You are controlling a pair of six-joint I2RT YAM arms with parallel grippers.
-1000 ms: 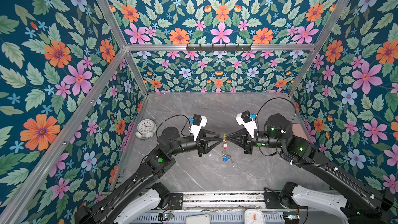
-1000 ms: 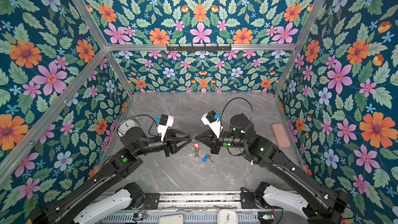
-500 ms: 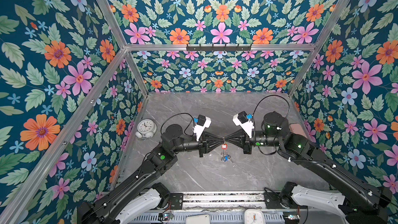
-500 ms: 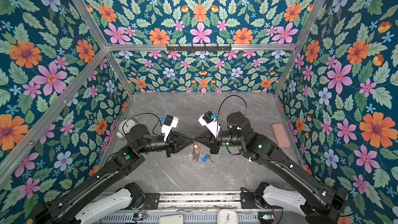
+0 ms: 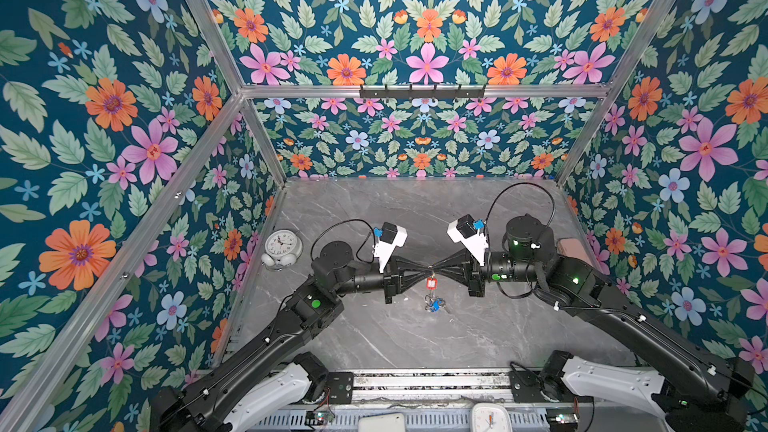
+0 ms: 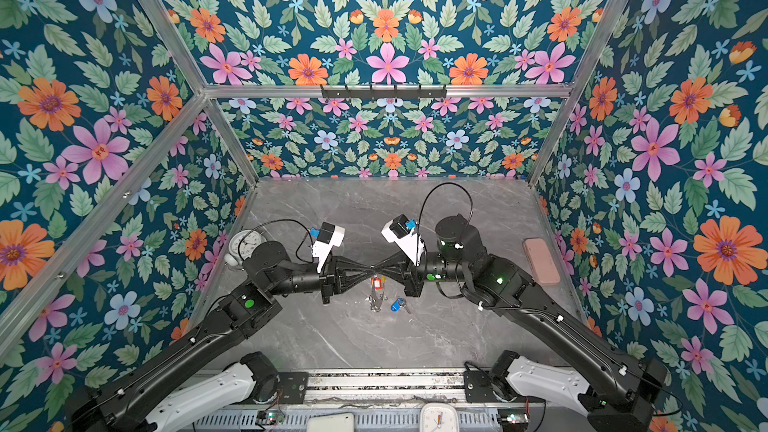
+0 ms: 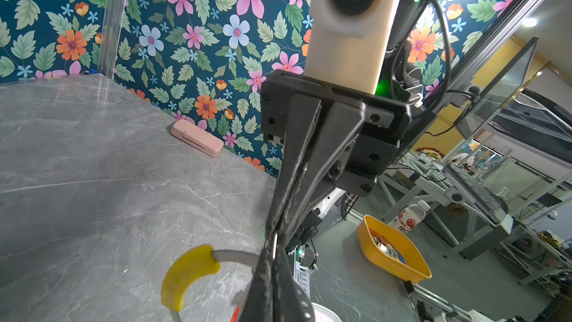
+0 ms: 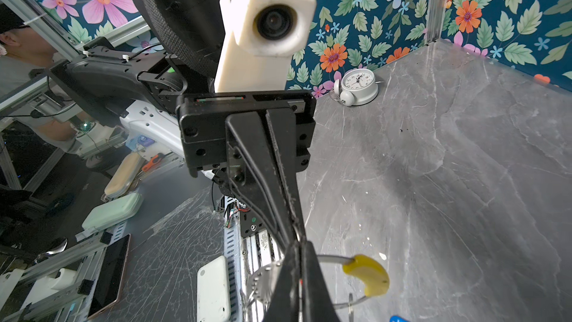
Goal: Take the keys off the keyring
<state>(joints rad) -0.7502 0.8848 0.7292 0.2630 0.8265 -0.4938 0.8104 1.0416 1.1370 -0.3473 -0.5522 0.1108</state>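
Floral-papered walls enclose a grey marbled table (image 5: 374, 209), with a white alarm clock (image 5: 281, 245) near the left wall. The keyring (image 7: 235, 254) is a thin metal hoop, likely stiff, light and slick. Its yellow sleeve (image 7: 188, 274) probably offers the least slippery hold. The keyring is held above mid-table between two grippers that meet tip to tip. The left gripper (image 5: 426, 273) is clamped on the bare hoop, and the right gripper (image 5: 441, 271) has its jaws drawn nearly together on it too. The red-tagged key (image 5: 431, 283) dangles just beneath them. The blue-tagged key (image 6: 397, 305) seems to lie on the table below.
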